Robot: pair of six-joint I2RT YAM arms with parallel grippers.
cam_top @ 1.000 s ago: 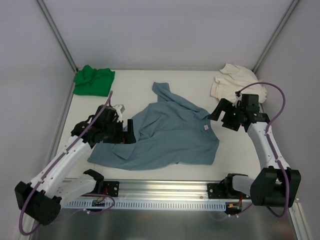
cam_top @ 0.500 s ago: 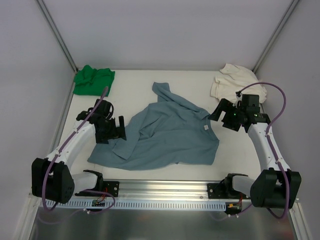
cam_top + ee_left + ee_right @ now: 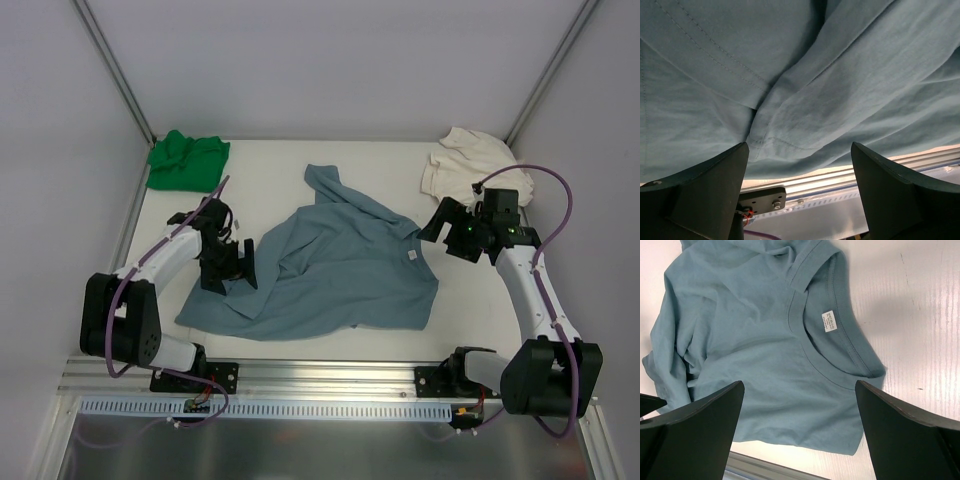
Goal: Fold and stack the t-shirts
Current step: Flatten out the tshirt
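Three shirts were out on the white tabletop, and two pincers over them. The dusty blue-grey soft cloth tee lay spread and rumpled in the middle, its small white neck tag showing near its right edge. The bright green cloth tee sat bunched in the far left corner, and the cream-white cloth tee was heaped in the far right corner, close to the right arm.

The left pincer was right at the blue-grey tee's left edge, its fingers spread, with the cloth just ahead of them and nothing pinched. The right pincer hovered just off the tee's right side near the collar, jaws wide and released, and the cream-white tee was behind it.
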